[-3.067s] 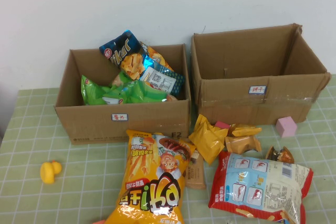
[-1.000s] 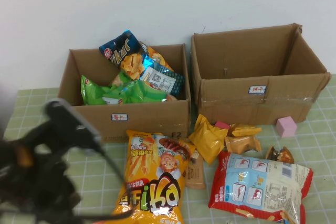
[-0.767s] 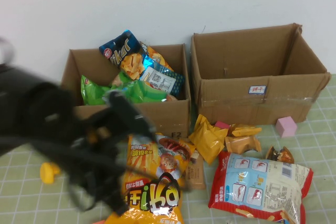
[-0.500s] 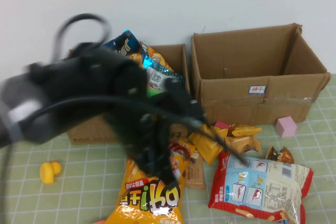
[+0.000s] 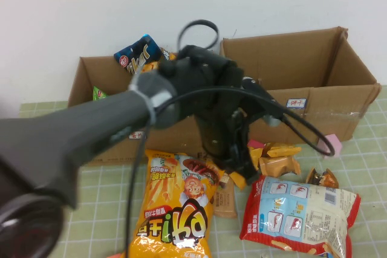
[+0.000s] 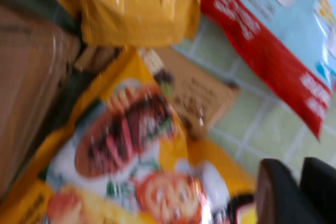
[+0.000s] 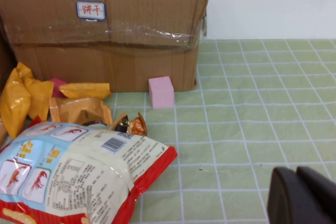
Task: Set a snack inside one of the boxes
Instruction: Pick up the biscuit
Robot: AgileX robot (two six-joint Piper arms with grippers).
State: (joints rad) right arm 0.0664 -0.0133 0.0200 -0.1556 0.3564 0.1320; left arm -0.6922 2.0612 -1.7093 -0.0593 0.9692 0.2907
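- My left gripper hangs over the snack pile in front of the boxes, nothing held; fingers are narrow, just starting to open.
- Right gripper parked high by the prawn cracker bag, tips together.
- Reach step, I reckon: the yellow packet or big orange chip bag lies closest.
- Next: drop, pinch one, lift to the right box.

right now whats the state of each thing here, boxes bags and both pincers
left box: open, holding snacks
right box: open, no snacks visible inside
orange bag: flat on table
red bag: flat on table
left pincer: over the snack pile, holding nothing
right pincer: high over table, holding nothing
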